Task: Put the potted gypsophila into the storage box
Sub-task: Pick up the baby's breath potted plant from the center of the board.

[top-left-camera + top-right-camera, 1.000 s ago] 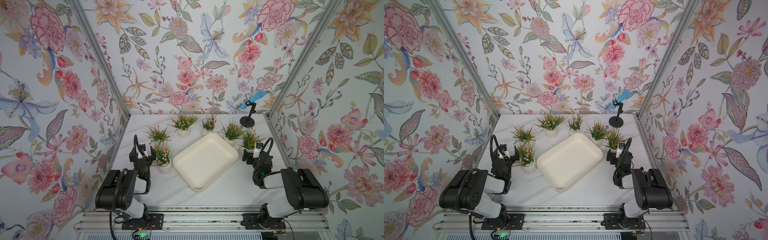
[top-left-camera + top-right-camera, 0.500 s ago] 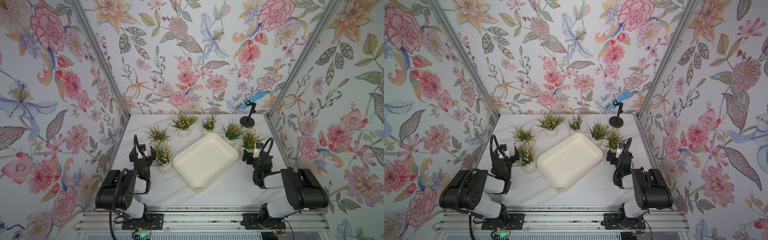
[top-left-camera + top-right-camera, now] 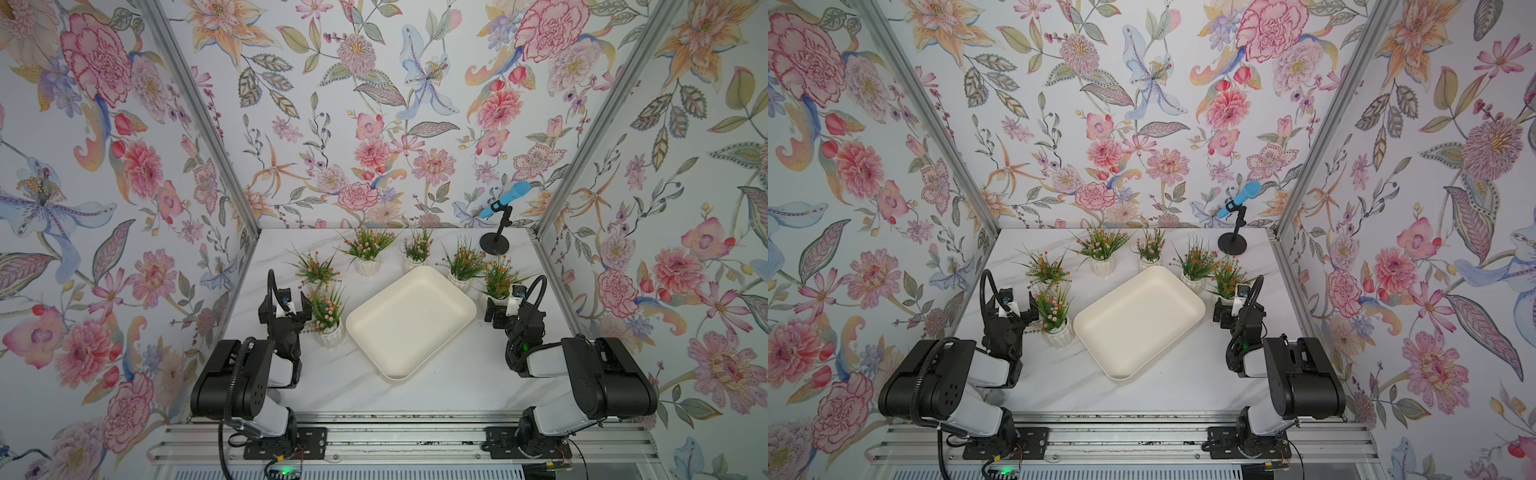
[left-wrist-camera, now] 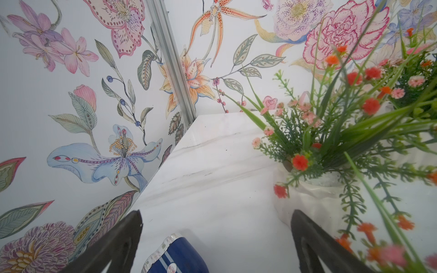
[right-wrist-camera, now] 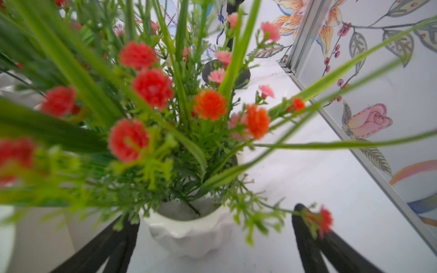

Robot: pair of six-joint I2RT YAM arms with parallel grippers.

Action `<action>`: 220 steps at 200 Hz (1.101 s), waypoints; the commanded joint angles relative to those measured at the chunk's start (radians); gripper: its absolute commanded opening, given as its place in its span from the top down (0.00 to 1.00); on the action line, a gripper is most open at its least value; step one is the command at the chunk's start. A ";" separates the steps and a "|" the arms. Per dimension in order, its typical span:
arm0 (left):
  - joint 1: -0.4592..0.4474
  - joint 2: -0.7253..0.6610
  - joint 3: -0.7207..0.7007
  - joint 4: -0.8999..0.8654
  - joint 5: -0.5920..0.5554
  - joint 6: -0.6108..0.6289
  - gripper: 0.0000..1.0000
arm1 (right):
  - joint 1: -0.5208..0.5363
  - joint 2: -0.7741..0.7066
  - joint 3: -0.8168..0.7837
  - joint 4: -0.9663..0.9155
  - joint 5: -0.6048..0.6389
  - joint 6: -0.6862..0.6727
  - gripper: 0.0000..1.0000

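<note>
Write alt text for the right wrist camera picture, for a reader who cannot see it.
A potted gypsophila, red and orange blooms above a white ribbed pot, fills the view close up, standing on the white table just ahead of the open right claw, ungripped. Floral wallpaper and a black round stand base lie behind.

Floral wallpaper walls (image 3: 374, 104) with metal corner posts (image 3: 199, 116) enclose a white marble tabletop (image 3: 415, 395)
</note>
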 commanded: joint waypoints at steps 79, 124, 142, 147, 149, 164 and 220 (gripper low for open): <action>-0.011 -0.076 0.015 -0.007 -0.103 -0.010 0.00 | 0.013 -0.123 0.236 -0.448 0.014 -0.057 0.00; -0.012 -0.355 0.015 -0.209 -0.134 -0.026 0.00 | 0.053 -0.204 0.321 -0.611 -0.003 -0.003 0.00; -0.013 -0.483 0.059 -0.374 -0.155 -0.056 0.00 | 0.081 -0.257 0.314 -0.628 0.028 0.044 0.00; -0.012 -0.513 0.074 -0.424 -0.152 -0.071 0.00 | 0.088 -0.273 0.317 -0.646 0.029 0.058 0.00; -0.014 -0.526 0.079 -0.445 -0.152 -0.079 0.00 | 0.092 -0.278 0.319 -0.653 0.028 0.065 0.00; -0.015 -0.606 0.134 -0.609 -0.136 -0.140 0.00 | 0.115 -0.317 0.350 -0.749 0.041 0.131 0.00; -0.024 -0.741 0.302 -0.934 -0.076 -0.459 0.00 | 0.258 -0.407 0.516 -1.060 0.097 0.341 0.00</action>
